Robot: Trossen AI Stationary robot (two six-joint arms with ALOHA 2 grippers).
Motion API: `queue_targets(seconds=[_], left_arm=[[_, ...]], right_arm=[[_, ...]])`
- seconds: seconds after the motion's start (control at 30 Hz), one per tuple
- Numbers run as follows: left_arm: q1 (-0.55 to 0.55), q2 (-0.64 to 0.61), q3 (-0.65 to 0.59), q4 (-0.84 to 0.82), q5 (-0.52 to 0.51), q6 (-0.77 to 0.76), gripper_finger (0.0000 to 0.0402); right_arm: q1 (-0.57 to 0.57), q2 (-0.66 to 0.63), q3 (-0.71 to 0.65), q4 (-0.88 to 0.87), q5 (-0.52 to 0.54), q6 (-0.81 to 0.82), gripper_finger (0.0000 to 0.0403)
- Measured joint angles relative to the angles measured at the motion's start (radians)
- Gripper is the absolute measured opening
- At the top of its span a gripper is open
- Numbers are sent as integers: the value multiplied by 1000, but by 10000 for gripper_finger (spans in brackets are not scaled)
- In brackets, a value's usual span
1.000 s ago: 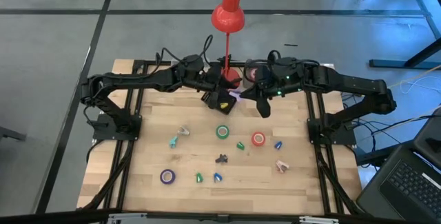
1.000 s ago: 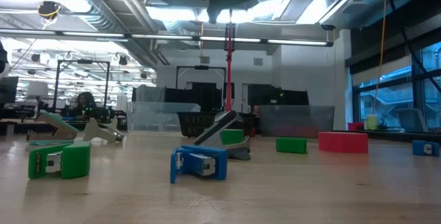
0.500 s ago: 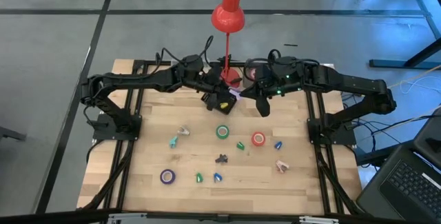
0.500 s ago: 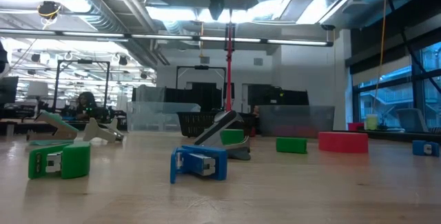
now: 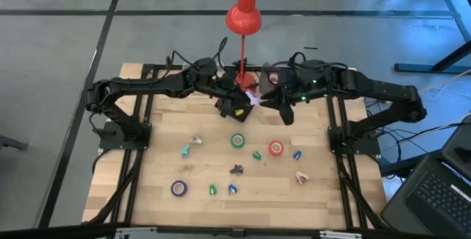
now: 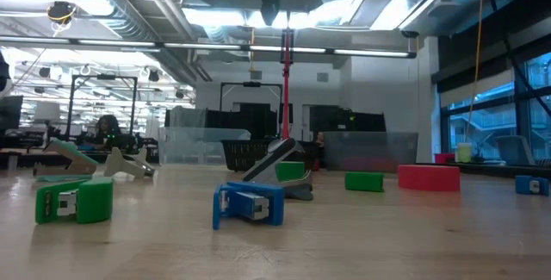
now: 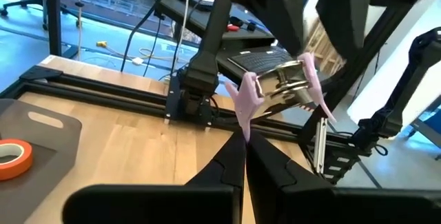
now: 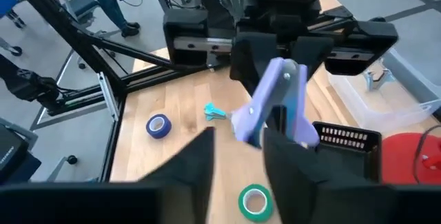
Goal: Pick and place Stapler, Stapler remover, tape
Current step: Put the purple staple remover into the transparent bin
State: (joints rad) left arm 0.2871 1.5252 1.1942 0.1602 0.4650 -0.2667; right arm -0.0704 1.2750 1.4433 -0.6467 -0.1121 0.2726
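Tabletop's [image 5: 162,173] back edge: stapler remover [image 7: 279,86] is being clamped by left gripper's [image 7: 243,141] jaws; right gripper's [image 8: 240,140] jaws are being held apart around it, contact unclear.

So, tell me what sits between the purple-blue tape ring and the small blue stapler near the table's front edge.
The high view shows one thing there: a small green stapler, lying apart from both the purple-blue tape ring and the small blue stapler.
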Motion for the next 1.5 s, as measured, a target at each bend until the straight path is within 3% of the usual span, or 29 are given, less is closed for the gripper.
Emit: queue_targets(seconds=[0.1, 0.23, 0.33, 0.53, 0.67, 0.83, 0.97, 1.27, 1.5], left_arm=[[6, 0, 0, -13, 4, 3, 2], [29, -18, 0, -109, 8, 35, 2], [64, -56, 0, -314, -6, 90, 2], [187, -129, 0, -823, -232, 251, 2], [304, -114, 0, -962, -385, 335, 2], [419, -13, 2, -946, -445, 452, 2], [467, 110, 74, -955, -459, 535, 2], [481, 428, 381, -1108, -501, 663, 2], [481, 562, 458, -1150, -526, 684, 2]], right_arm=[[-1, -33, 0, -58, 5, -11, 187], [-1, -94, 0, -245, 91, 32, 232], [-1, -147, 0, -436, 192, 85, 242], [-1, -245, 0, -740, 379, 253, 230], [-1, -299, 0, -756, 452, 296, 216], [-1, -327, 0, -724, 495, 292, 210], [-1, -328, 0, -723, 497, 293, 210], [-1, -328, 0, -720, 497, 304, 210], [-1, -328, 0, -724, 496, 304, 210]])
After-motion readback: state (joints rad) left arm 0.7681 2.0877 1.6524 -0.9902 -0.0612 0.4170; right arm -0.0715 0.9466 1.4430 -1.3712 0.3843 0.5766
